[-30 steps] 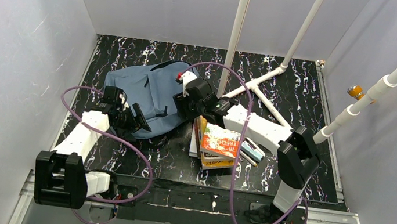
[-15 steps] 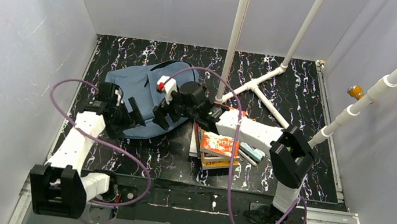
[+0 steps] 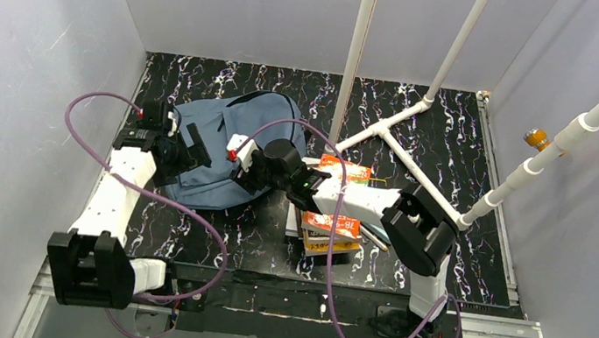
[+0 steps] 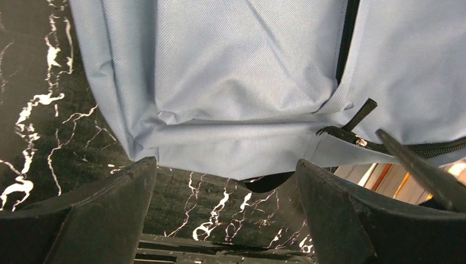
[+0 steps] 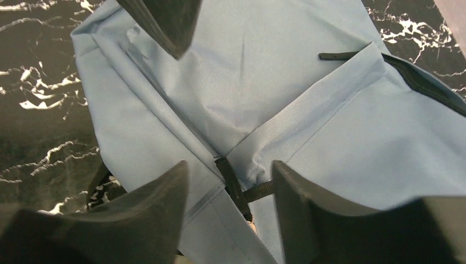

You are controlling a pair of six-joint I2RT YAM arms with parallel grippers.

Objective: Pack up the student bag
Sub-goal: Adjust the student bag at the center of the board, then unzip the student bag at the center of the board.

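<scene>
The student bag (image 3: pixel 227 123), slate-blue fabric, lies flat at the back left of the black marbled table (image 3: pixel 457 156). My left gripper (image 3: pixel 190 154) (image 4: pixel 225 181) is open at the bag's near left edge, with only table between its fingers. My right gripper (image 3: pixel 236 169) (image 5: pixel 228 181) is open over the bag's near right side. Its fingers stand either side of a black strap tab (image 5: pixel 233 187) at a seam, without touching it. The dark zipper (image 4: pixel 384 146) runs along the bag's edge in the left wrist view.
A stack of books (image 3: pixel 330 226) lies right of the bag under my right arm, and an orange-covered book (image 3: pixel 345 168) lies behind it. White pipe legs (image 3: pixel 390 129) stand on the table at the back right. Walls close in the left, back and right.
My right gripper has swung left from the bag's right end to its near side. My left gripper has opened wider and drawn back left. The bag has shifted and flattened.
</scene>
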